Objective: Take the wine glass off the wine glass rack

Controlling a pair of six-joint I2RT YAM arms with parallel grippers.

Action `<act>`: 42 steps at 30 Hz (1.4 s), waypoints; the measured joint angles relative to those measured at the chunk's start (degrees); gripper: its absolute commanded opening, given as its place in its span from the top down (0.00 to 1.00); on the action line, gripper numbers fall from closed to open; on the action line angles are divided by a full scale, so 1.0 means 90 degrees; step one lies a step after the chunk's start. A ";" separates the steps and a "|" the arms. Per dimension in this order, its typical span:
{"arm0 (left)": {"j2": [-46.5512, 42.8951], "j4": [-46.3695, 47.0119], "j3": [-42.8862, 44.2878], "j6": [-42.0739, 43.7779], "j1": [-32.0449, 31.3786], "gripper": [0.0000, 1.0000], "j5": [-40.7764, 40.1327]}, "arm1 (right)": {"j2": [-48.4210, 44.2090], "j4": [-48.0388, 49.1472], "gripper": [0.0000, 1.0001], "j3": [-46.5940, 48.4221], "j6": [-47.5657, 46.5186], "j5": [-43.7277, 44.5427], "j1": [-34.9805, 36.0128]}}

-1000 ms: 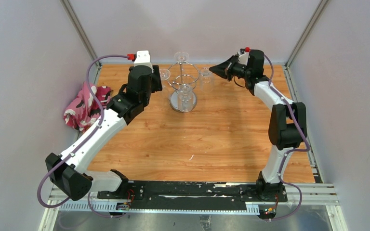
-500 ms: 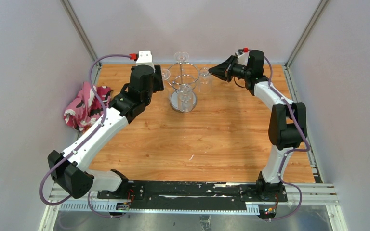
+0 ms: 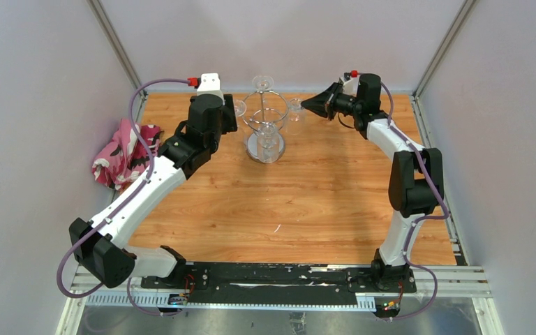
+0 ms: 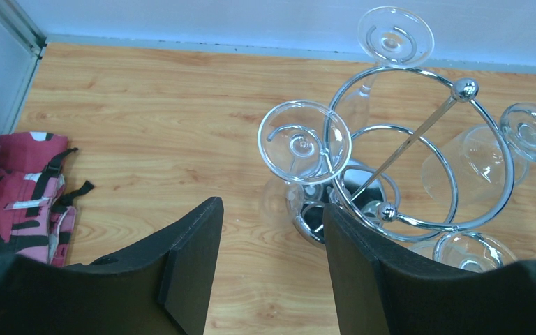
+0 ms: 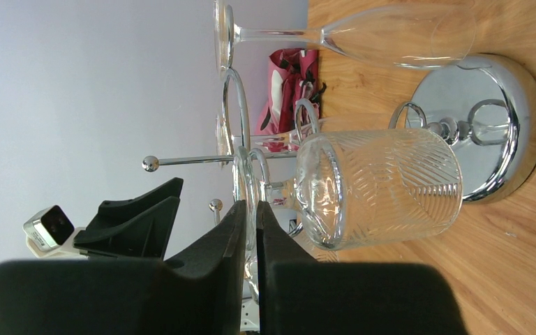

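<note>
The chrome wine glass rack (image 3: 265, 120) stands at the back middle of the table, with several clear glasses hanging upside down from its rings. My right gripper (image 5: 250, 206) is shut on the thin round foot of a ribbed wine glass (image 5: 384, 185) at the rack's right side (image 3: 296, 110). The glass's stem still sits by a rack ring. My left gripper (image 4: 271, 209) is open and empty, just left of the rack, with another hanging glass (image 4: 304, 142) ahead of its fingers. The rack's post and ball top (image 4: 466, 88) show in the left wrist view.
A pink patterned cloth (image 3: 122, 150) lies at the table's left edge. Other glasses hang at the rack's far side (image 4: 395, 36) and near side (image 4: 469, 252). The rack's disc base (image 5: 492, 125) rests on the wood. Enclosure walls stand close behind and to both sides.
My right gripper has shifted slightly left with the glass foot in it. My left gripper has edged a little towards the rack.
</note>
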 measured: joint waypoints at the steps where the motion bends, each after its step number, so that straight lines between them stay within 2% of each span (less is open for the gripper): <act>1: 0.0000 0.0000 0.0000 0.0000 0.0000 0.40 0.0000 | 0.0000 -0.0002 1.00 0.0002 -0.0002 0.0000 0.0000; 21: 0.0002 0.0000 0.0000 0.0000 0.0000 0.40 0.0000 | -0.0345 0.0226 1.00 -0.0418 0.0333 0.0352 -0.0012; 42: 0.0007 0.0000 -0.0002 -0.0002 0.0000 0.41 0.0000 | -0.0571 0.0546 1.00 -0.0797 0.0534 0.0396 -0.0420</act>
